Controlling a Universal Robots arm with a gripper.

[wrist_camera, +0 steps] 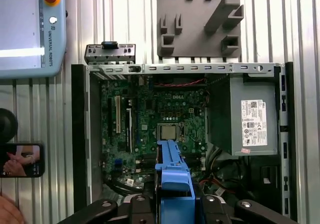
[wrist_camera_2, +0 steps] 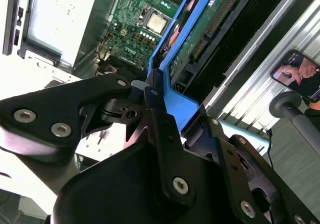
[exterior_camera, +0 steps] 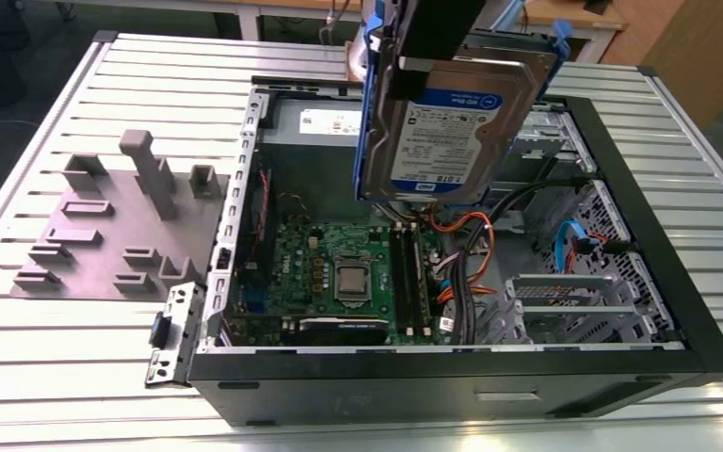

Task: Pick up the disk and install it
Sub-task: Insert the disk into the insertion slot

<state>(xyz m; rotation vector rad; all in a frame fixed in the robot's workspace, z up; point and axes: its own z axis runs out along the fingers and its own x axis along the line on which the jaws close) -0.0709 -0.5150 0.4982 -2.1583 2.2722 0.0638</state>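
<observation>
black gripper (wrist_camera_2: pixel 150 97) clamped on the blue carrier rail of the disk (exterior_camera: pixel 456 127), a flat silver metal hard drive with white-and-blue label. disk hangs on edge, label facing the exterior camera, lifted clear above the open black computer case (exterior_camera: pixel 663 282), not touching it. in the exterior view it sits over the far middle of the case, above the green motherboard (exterior_camera: pixel 336 273) and the bundle of orange and black cables (exterior_camera: pixel 469 254). in the first wrist view the blue rail (wrist_camera: pixel 172 176) runs straight down toward the motherboard, cpu socket (wrist_camera: pixel 169 132) just beyond its tip. grey boxy power supply with white sticker (wrist_camera: pixel 253 121) sits in one corner of the case. grey plastic fixture block with upright pegs (exterior_camera: pixel 117 221) lies on the ribbed aluminium worktop (exterior_camera: pixel 35 330), on the exterior view's left of the case. a phone (wrist_camera: pixel 22 159) shows at the edge of the wrist views.
</observation>
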